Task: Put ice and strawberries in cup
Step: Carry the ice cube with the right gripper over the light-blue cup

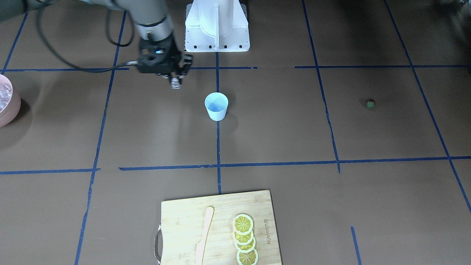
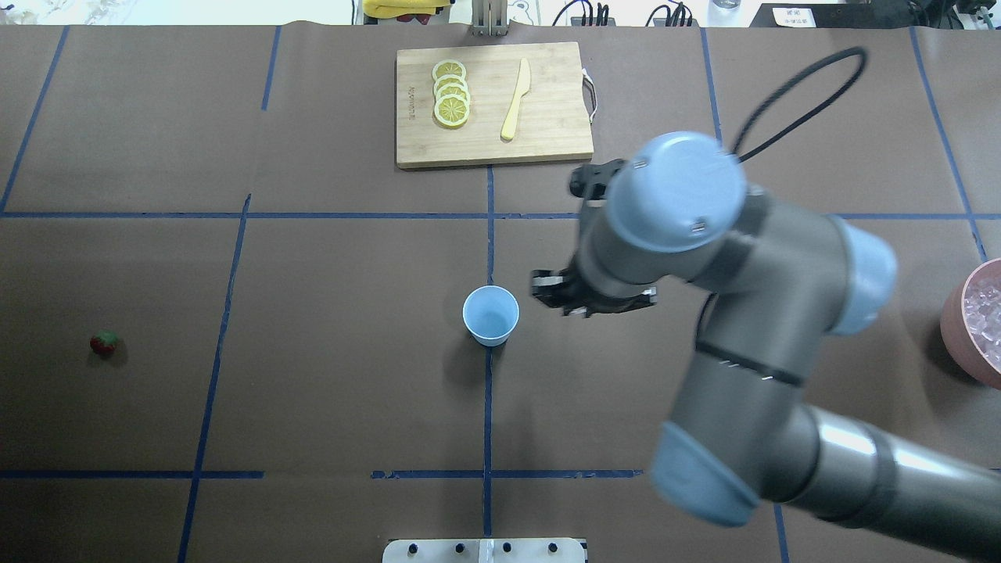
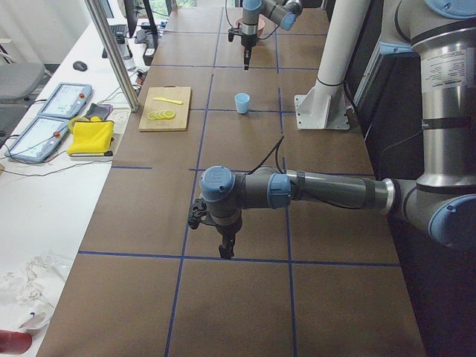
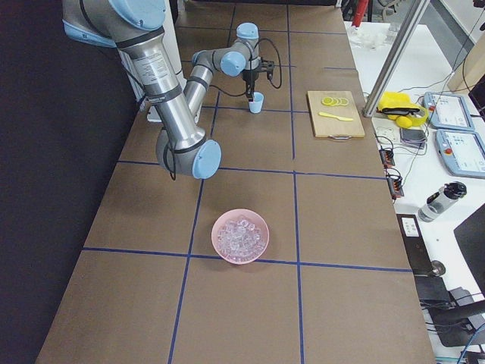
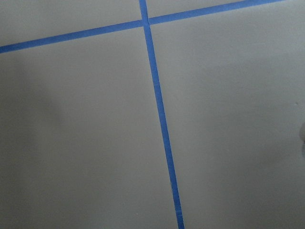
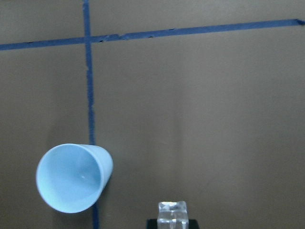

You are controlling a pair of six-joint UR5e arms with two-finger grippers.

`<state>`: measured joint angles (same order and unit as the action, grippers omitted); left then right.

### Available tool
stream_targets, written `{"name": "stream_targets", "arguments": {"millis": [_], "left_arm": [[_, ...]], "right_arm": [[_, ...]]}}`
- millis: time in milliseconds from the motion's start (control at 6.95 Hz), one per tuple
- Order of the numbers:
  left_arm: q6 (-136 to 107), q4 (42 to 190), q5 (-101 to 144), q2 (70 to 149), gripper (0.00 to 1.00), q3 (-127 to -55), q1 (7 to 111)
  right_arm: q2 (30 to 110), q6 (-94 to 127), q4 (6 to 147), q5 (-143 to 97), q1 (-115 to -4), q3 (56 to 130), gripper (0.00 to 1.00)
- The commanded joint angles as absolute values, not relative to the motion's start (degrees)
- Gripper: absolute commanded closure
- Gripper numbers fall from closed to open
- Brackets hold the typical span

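Observation:
The pale blue cup (image 1: 216, 106) (image 2: 490, 315) stands upright and looks empty at the table's middle. My right gripper (image 1: 176, 84) hangs above the table beside the cup, shut on a clear ice cube (image 6: 172, 211); the cup (image 6: 74, 177) lies up-left of the cube in the right wrist view. More ice (image 2: 984, 313) fills the pink bowl (image 4: 241, 235). A tiny red strawberry (image 1: 370, 103) (image 2: 104, 342) lies alone on the table, far off. My left gripper (image 3: 226, 250) hangs low over the table, far from the cup; I cannot tell if it is open.
A wooden cutting board (image 2: 547, 141) with several lemon slices (image 2: 451, 102) and a pale knife (image 2: 516, 98) sits on the far side from the robot. The white robot base (image 1: 217, 25) stands behind the cup. Blue tape lines cross the brown table.

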<state>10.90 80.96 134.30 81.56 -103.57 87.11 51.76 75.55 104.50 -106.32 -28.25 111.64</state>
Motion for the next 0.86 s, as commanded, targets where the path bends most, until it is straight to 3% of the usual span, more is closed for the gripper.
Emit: {"name": "stream_targets", "arguments": {"millis": [0, 719], "left_arm": [[10.9, 80.9, 134.3, 81.6, 0.0, -103.4, 87.1], [10.9, 80.9, 134.3, 81.4, 0.0, -103.6, 87.1]], "right_arm": [[42.4, 81.6, 105.6, -100.9, -22.7, 102.3, 1.0], [41.7, 81.7, 100.5, -95.5, -22.5, 95.9, 1.0]]}}
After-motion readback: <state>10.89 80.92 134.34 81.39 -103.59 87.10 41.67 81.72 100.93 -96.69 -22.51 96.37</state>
